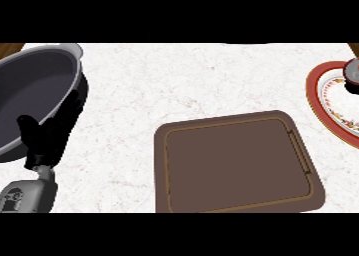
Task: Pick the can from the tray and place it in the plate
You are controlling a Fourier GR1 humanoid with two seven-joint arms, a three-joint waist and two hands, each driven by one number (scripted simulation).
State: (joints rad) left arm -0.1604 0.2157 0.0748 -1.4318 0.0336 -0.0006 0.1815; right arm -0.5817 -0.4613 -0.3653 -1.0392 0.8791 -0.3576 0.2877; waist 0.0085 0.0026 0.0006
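Observation:
The brown tray point(237, 162) lies in the middle of the counter with nothing on it. At the right edge is a white plate point(318, 100) with a red rim and a flowered band, partly cut off by the view. The can point(358, 70), seen from above as a silvery round top, is held over the plate's far part by my right hand, whose black fingers show below it. My left hand point(45, 137) shows at the left, far from the tray and the plate. It is open with fingers up and holds nothing. Only a bit of my right hand shows, at the right edge.
A large dark grey pot point(23, 95) fills the upper left, and my left hand overlaps its right rim. White marble counter point(182, 85) lies between the pot, the tray and the plate. Brown wood shows at the far corners.

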